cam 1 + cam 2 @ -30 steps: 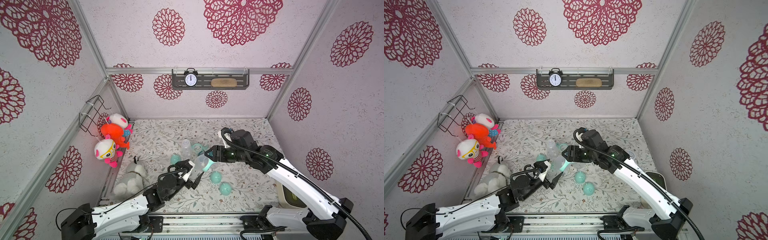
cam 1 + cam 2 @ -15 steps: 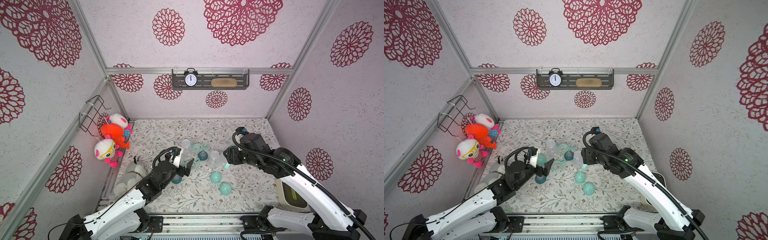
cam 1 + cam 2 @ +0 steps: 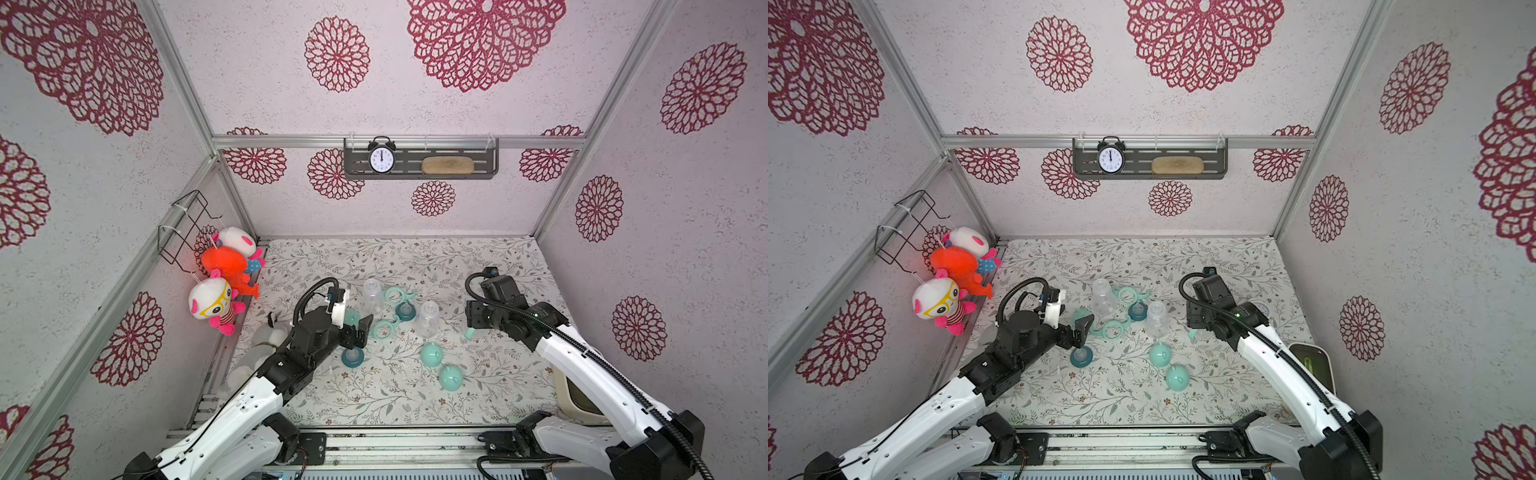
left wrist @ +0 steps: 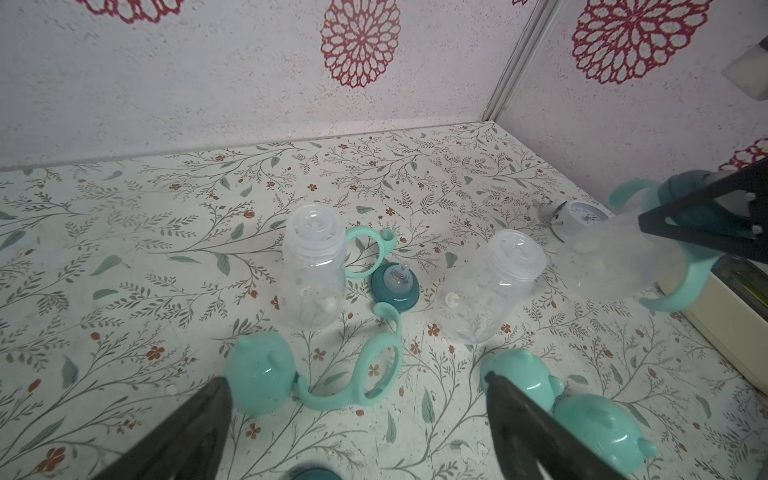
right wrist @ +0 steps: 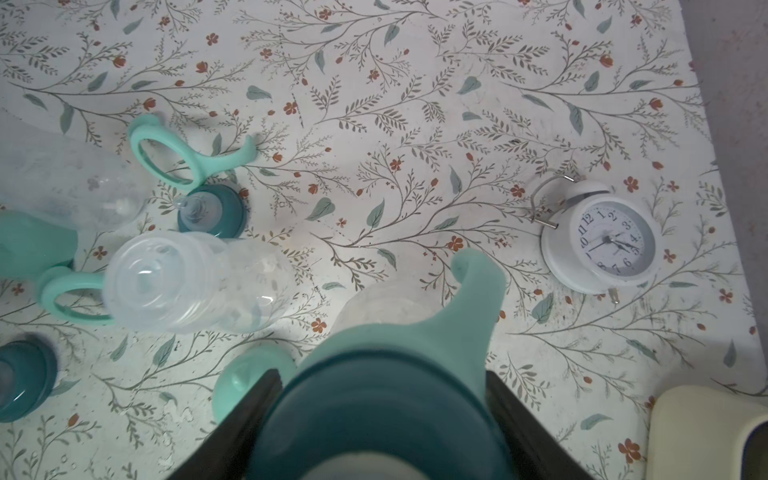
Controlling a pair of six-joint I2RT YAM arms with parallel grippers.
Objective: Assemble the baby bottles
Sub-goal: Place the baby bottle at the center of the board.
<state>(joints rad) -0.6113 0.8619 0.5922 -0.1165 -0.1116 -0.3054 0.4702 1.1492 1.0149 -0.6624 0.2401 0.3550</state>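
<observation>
Walled in at 9, 12 and 3 o'clock; only the 6 o'clock edge of the floral table (image 3: 374,257) open, toward the arm bases. Broad bare strips along the 12 o'clock edge and near 6 o'clock; clutter confined to the middle.

At 9 o'clock of that clutter, the left pincer (image 3: 360,331): released, jaws spread wide, gripping nothing. Hovers high beside a mint cap (image 4: 259,374), with a loose teal collar (image 3: 353,357) just toward 6 o'clock. At 3 o'clock, the right pincer (image 5: 380,415): clenched on the teal collar of the held bottle (image 4: 615,257), mint handle ring already fitted, body tilted; contact with the table not clear.

Between the two pincers, standing in the way: first upright bottle (image 3: 372,295) toward 12 o'clock and second upright bottle (image 3: 428,318) toward 3 o'clock, both clear and uncapped, apart from each other. Lying among them: far ring (image 3: 397,296) just beside the first, near ring (image 3: 382,328) toward 6 o'clock, second collar (image 3: 404,311) between the rings. Toward 6 o'clock of the second upright bottle, another cap (image 3: 431,354) and a last cap (image 3: 451,377), close together.

Around the edges: white alarm clock (image 5: 602,241) on the table near the right pincer; cream box (image 3: 577,395) at 4 o'clock; white plush (image 3: 262,345) at the 9 o'clock edge beside the left arm. On the 9 o'clock wall, hanging plush toys (image 3: 224,270) and a wire basket (image 3: 187,224); on the 12 o'clock wall, a shelf (image 3: 478,172) with a black clock (image 3: 381,158).
</observation>
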